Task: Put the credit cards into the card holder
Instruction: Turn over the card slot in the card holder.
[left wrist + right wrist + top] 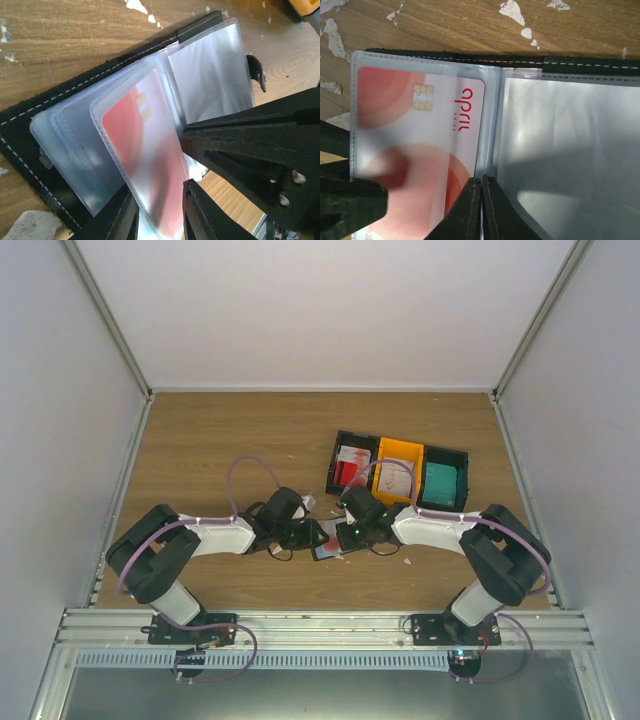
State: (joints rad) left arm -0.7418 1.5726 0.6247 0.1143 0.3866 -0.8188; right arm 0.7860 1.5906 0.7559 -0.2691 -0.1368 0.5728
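Observation:
The card holder [325, 552] lies open at the table's middle, its clear inner sleeves fanned out in the left wrist view [75, 95] and the right wrist view [445, 54]. A red-and-white credit card [470, 145] sits mostly inside one sleeve, which is raised off the wallet [130, 125]. My right gripper [482, 181] is shut on the clear sleeve's edge beside the wallet's fold [347, 534]. My left gripper [157, 192] has its jaws partly apart around the sleeve's outer end, with the card between them [305, 533]. I cannot tell whether they press on it.
At the back right stand three bins: a black bin [332, 465] with red-and-white cards [350, 470], a yellow bin [400, 446] with whitish cards [395, 480], and a black bin [446, 452] with teal cards [442, 482]. White crumbs [512, 10] dot the wood.

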